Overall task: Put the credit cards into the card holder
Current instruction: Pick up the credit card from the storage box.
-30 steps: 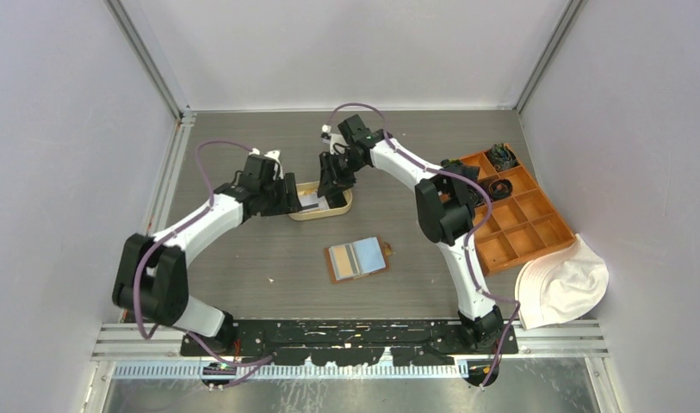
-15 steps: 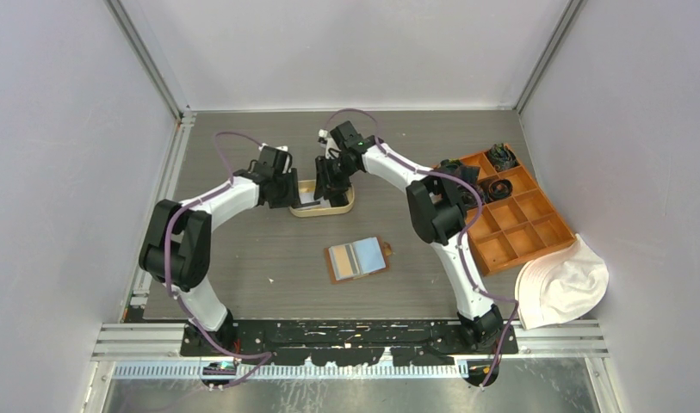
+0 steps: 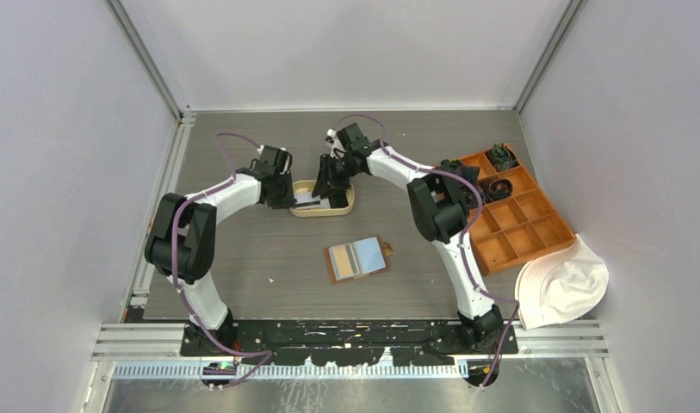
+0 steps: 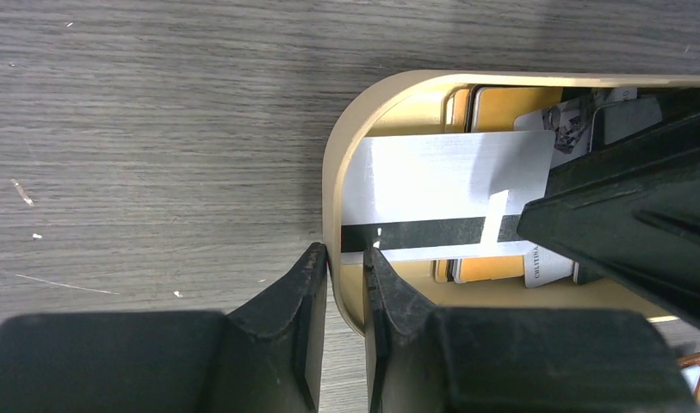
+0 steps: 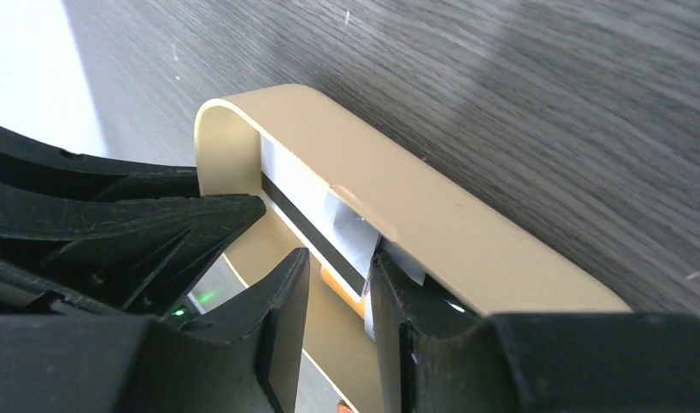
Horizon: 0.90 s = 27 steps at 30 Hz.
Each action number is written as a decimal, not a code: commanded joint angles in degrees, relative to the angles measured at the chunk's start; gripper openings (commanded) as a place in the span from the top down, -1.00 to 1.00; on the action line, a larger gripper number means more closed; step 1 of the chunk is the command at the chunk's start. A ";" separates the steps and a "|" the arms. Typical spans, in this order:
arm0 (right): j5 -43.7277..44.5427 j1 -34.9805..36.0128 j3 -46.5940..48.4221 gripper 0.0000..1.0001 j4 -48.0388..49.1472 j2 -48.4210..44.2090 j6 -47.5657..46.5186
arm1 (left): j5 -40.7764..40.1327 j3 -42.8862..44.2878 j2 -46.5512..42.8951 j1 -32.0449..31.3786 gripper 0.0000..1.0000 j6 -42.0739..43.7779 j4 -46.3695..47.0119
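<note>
Straddling the tray (image 4: pixel 389 86) rim with the left gripper (image 4: pixel 346 258), fingers nearly together, clamp unclear; touching the striped card (image 4: pixel 441 181) with the right gripper (image 5: pixel 337 262), fingers parted; print unreadable.

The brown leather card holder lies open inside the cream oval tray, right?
No. The top external view shows the brown leather card holder open on the table, apart from the cream oval tray and nearer the arm bases.

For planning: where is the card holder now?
In the top view, the card holder lies open centrally, on the near side of the cream tray, left of the orange box.
</note>
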 commanded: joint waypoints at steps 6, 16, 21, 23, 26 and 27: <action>-17.51 -1.59 -7.83 0.34 24.16 -5.32 15.50 | 3.43 1.97 0.21 -0.71 0.68 -0.45 1.30; -17.91 -1.59 -8.75 0.36 25.89 -6.03 17.58 | 4.66 2.57 0.52 -0.69 0.68 -0.83 1.31; -19.15 -1.59 -9.53 0.38 28.88 -6.05 20.29 | 5.20 3.02 0.82 -0.74 0.68 -0.94 1.22; -17.86 -1.60 -9.21 0.41 27.11 -5.99 19.24 | 5.24 3.26 0.77 -0.76 0.68 -1.01 1.25; -15.01 -1.51 -7.32 0.41 20.56 -5.39 14.76 | 5.56 3.45 0.88 -0.74 0.68 -1.01 1.28; -14.40 -1.48 -7.18 0.42 19.77 -5.27 14.24 | 5.70 3.51 0.92 -0.75 0.68 -1.12 1.27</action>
